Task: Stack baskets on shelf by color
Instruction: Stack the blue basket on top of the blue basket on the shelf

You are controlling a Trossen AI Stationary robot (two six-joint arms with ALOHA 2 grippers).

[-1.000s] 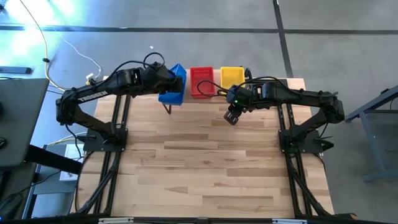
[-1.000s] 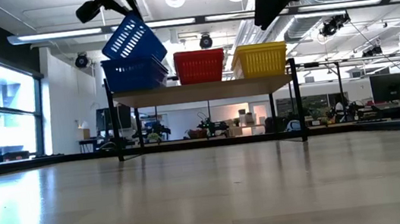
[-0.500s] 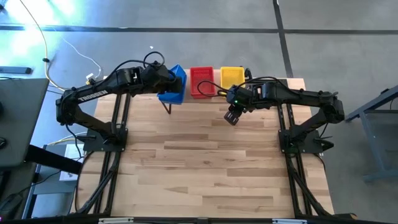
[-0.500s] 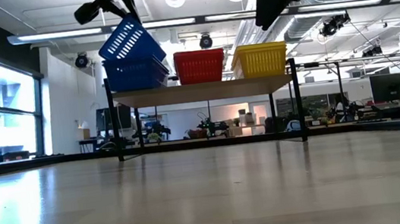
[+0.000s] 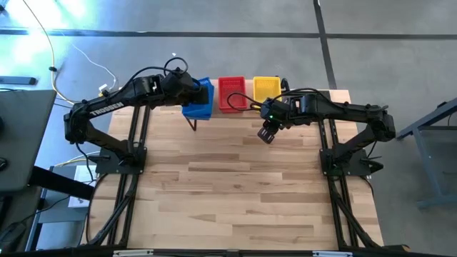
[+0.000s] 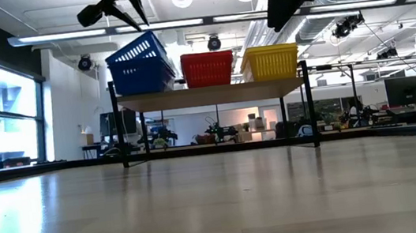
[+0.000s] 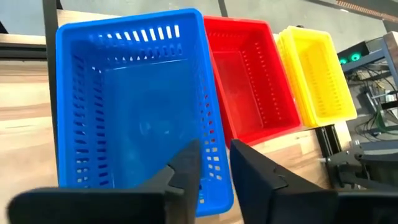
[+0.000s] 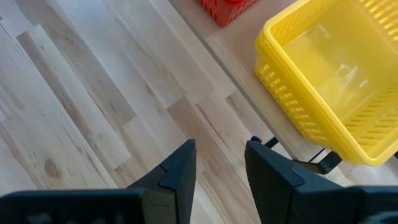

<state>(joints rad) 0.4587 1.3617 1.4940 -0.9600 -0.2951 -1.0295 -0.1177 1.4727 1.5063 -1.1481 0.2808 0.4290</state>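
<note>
Three stacks of baskets stand side by side on the shelf [image 6: 209,95] at the table's far edge: blue [image 6: 138,65], red [image 6: 208,69] and yellow [image 6: 271,61]. The top blue basket [image 7: 134,106] rests tilted on the one under it. My left gripper [image 7: 214,165] hangs open a little above that basket's near right rim and touches nothing. My right gripper [image 5: 265,135] is open over the bare table, in front of the yellow stack [image 8: 329,93], with nothing between its fingers.
The shelf stands on thin black legs [image 6: 120,135] with free tabletop [image 5: 243,185] in front of it. The room's floor lies beyond the table's far edge.
My left gripper has let go of the top blue basket. The basket hung tilted from it above the blue stack, and has dropped to sit still tilted on that stack. The gripper stays just above it.
</note>
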